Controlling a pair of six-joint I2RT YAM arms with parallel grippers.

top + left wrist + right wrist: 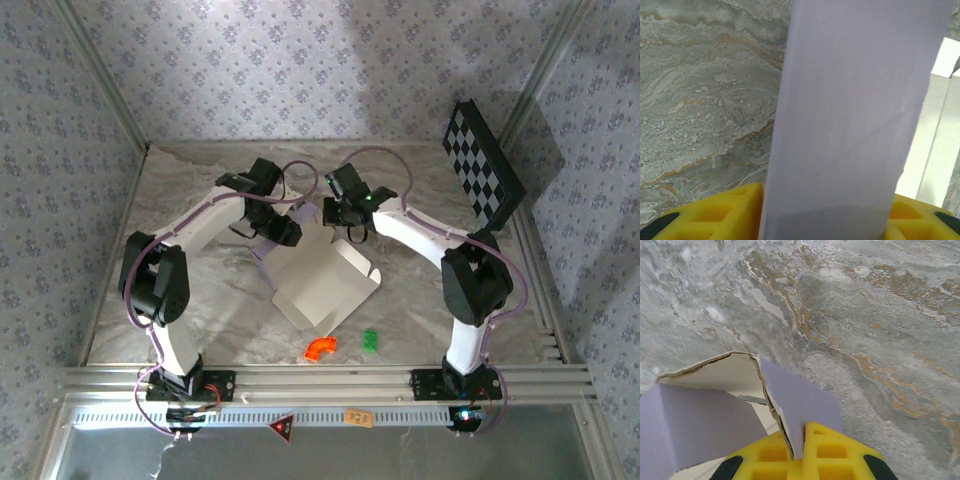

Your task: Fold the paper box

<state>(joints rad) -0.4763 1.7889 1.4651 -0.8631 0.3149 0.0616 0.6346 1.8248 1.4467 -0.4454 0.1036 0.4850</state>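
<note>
Yellow fingers (725,212) of the left end effector (822,200) sit apart with a tall lilac panel of the paper box (855,110) standing in the gap; can't tell if they're actually squeezing it. Right wrist: right end effector (797,442) is pinched tight on a thin box wall, marbled desk (880,330) behind. From above, the paper box (325,285) lies mid-desk between both arms, orange piece (321,348) and green block (370,340) just nearer.

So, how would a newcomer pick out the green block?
On the marble table, find the pale paper box in the middle. Two small pieces lie between it and the near edge. The green block is the right-hand, squarish one; the orange piece beside it is curved.
</note>
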